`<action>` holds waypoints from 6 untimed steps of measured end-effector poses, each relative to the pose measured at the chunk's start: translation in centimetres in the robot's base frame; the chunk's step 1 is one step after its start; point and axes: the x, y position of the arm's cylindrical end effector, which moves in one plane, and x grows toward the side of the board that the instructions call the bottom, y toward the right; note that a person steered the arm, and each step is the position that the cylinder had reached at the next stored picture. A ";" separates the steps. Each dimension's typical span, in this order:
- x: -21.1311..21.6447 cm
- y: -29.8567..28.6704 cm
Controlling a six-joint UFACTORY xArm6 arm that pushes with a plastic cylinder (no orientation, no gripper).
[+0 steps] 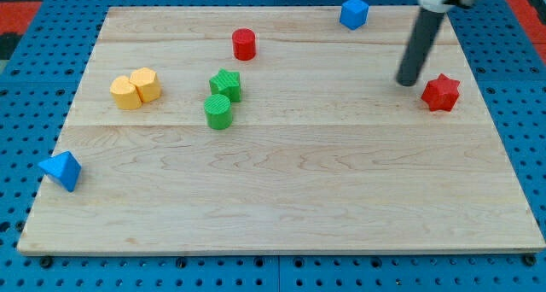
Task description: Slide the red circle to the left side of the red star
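Note:
The red circle [244,44] stands on the wooden board near the view's top, left of centre. The red star [441,93] sits near the board's right edge. My tip [407,81] rests on the board just left of the red star, a small gap apart, and far to the right of the red circle.
A green star [226,84] and a green circle [218,112] touch at centre-left. Two yellow blocks [136,89] sit side by side further left. A blue cube [354,13] is at the top edge. A blue triangle [60,170] is at the left edge.

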 end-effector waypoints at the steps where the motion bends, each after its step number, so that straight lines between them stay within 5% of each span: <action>1: -5.7 -4.3; 3: -5.0 -21.6; 4: -1.6 -24.4; 5: -6.2 -32.2; 6: -9.2 -26.3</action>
